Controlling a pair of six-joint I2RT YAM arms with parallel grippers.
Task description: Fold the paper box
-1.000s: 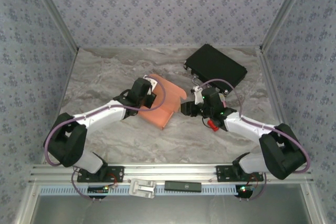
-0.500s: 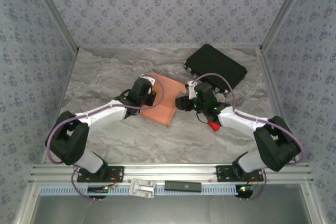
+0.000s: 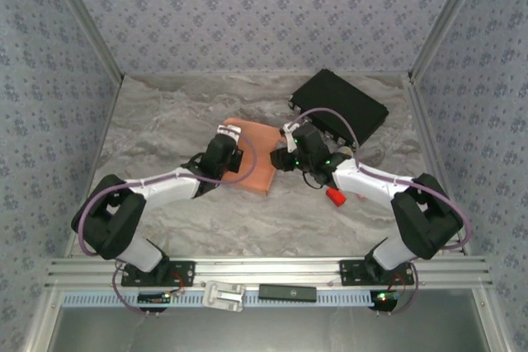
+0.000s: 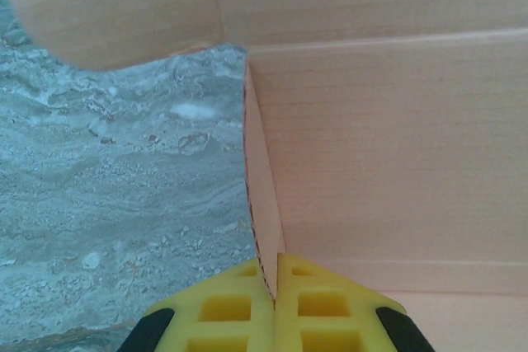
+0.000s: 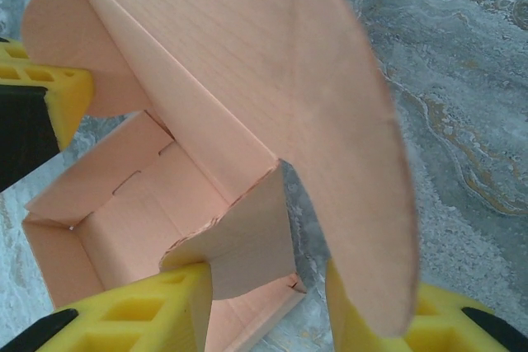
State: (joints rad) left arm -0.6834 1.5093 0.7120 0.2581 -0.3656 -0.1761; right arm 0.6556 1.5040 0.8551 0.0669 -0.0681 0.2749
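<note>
Roughly halfway: paper box point(image 3: 252, 158) walls up, lid flaps untucked. Left gripper point(image 4: 275, 286) clamped on one wall, right gripper point(image 5: 266, 286) parted around a flap.

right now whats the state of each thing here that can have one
paper box: partly folded, walls up, top open, lid flap raised
left gripper: shut on one wall of the box
right gripper: open, straddling a small side flap
black case: closed, lying flat
</note>
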